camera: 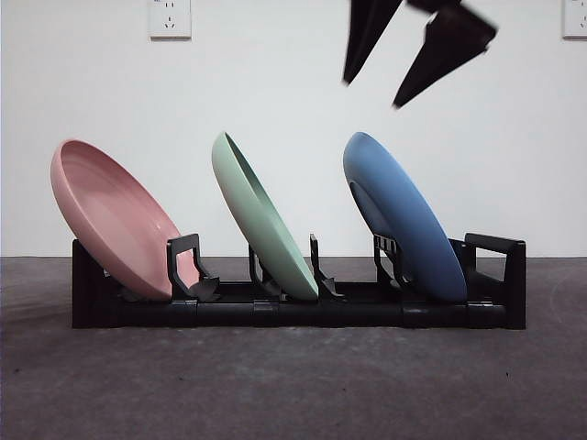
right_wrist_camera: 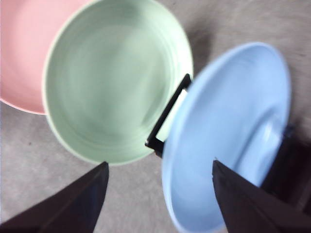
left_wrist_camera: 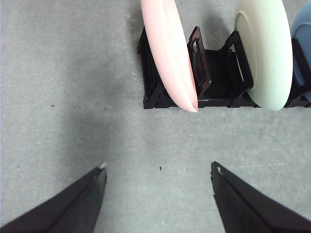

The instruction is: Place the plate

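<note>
A black dish rack (camera: 486, 316) stands on the dark table and holds three tilted plates: a pink plate (camera: 115, 215) at the left, a green plate (camera: 261, 215) in the middle and a blue plate (camera: 404, 215) at the right. My right gripper (camera: 371, 92) is open and empty, up in the air above the blue plate and apart from it. In the right wrist view the blue plate (right_wrist_camera: 228, 126) and green plate (right_wrist_camera: 116, 87) lie below that gripper (right_wrist_camera: 160, 170). My left gripper (left_wrist_camera: 158, 170) is open and empty over bare table, short of the pink plate (left_wrist_camera: 170, 53).
The rack's end (left_wrist_camera: 150, 87) shows in the left wrist view, with the green plate (left_wrist_camera: 267, 53) beyond the pink one. A white wall with two sockets (camera: 170, 16) stands behind the table.
</note>
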### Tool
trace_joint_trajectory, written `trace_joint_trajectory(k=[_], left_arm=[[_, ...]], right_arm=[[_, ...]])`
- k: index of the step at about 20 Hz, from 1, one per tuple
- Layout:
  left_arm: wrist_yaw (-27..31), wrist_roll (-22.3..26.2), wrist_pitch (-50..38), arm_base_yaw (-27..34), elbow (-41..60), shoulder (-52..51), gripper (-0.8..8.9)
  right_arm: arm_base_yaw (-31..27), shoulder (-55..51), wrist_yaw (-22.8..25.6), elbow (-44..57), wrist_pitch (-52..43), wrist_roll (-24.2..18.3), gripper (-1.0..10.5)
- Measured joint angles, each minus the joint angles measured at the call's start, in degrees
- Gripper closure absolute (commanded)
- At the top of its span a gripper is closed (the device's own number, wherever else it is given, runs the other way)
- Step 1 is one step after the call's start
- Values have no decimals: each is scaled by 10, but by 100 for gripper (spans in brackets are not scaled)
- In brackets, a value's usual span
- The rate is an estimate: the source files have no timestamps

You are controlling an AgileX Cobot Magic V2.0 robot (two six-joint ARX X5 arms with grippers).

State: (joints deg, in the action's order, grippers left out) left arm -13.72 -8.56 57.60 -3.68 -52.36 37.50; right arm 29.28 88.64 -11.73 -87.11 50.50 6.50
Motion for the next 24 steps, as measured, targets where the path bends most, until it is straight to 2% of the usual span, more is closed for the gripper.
trace_joint_trajectory(k=[9, 15, 19, 24], left_arm=[[0, 0, 0, 0, 0, 0, 469], [0, 0, 0, 0, 0, 0, 469], [0, 0, 0, 0, 0, 0, 469], [0, 0, 0, 0, 0, 0, 469]], right_arm=[[5, 71, 15, 0, -26, -7, 686], [5, 81, 15, 0, -26, -7, 925], [6, 81, 4, -2, -20, -7, 931], [6, 43, -35, -37, 28, -7, 931]])
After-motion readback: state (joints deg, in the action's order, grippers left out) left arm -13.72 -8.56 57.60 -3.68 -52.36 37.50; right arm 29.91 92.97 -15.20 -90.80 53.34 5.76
